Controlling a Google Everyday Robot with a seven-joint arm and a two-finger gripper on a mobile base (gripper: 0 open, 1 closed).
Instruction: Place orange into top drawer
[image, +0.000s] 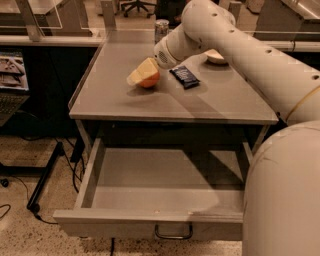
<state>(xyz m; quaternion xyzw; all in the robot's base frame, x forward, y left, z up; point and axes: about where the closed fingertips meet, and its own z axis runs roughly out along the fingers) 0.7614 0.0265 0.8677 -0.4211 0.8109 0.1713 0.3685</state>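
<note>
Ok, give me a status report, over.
Gripper down at the orange on the tabletop. Top drawer open, orange not in it yet. Dark packet beside the orange, not blocking.

We read no text, brand or number anywhere. The dark packet (184, 76) on the table (125, 107) carries pale marks on its wrapper, but we can't make them into letters. The can (161, 26) at the table's 12 o'clock edge has a label we can't read. The laptop (11, 72) off the table's 9 o'clock side shows grey shapes and no legible words. The gripper (141, 75) sits on the orange (150, 81), at the packet's 9 o'clock, with no marking we can read. Same for the top drawer (150, 226) front at 6 o'clock.
</note>
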